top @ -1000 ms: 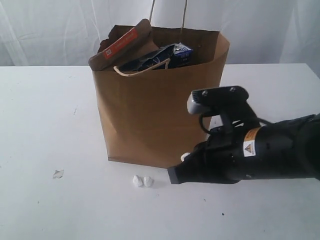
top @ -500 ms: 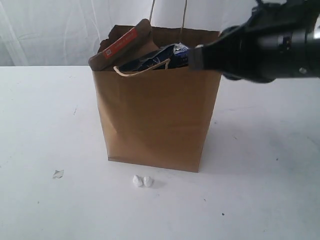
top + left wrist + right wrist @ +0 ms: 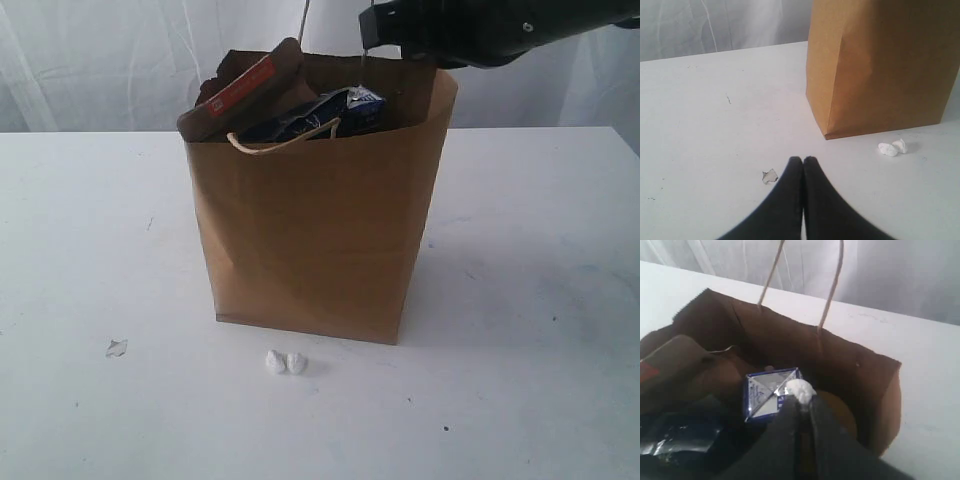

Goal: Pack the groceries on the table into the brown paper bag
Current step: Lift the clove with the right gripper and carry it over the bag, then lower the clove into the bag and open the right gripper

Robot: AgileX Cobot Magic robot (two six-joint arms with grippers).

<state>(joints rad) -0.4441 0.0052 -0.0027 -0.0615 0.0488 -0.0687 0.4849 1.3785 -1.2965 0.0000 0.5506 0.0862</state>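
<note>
Brown paper bag: it is standing up tall in the middle of the white desk, so things can drop in from the top.
Groceries: they are sitting inside the bag already. A small blue-white carton is lying near the top, and a brown-orange foil pouch is poking out over the rim.
Right end effector: it is hanging just over the open bag, pointing sideways and a bit down. Its tips are pinching a little white lump, clenched tight on it.
Right arm: it is reaching across above the bag, up high, I think to let the lump fall in.
Left end effector: it is keeping still well above the desk, squeezed closed, holding nothing.
White crumbs: two are lying on the desk just in front of the bag.
Packing: it is looking nearly done.
</note>
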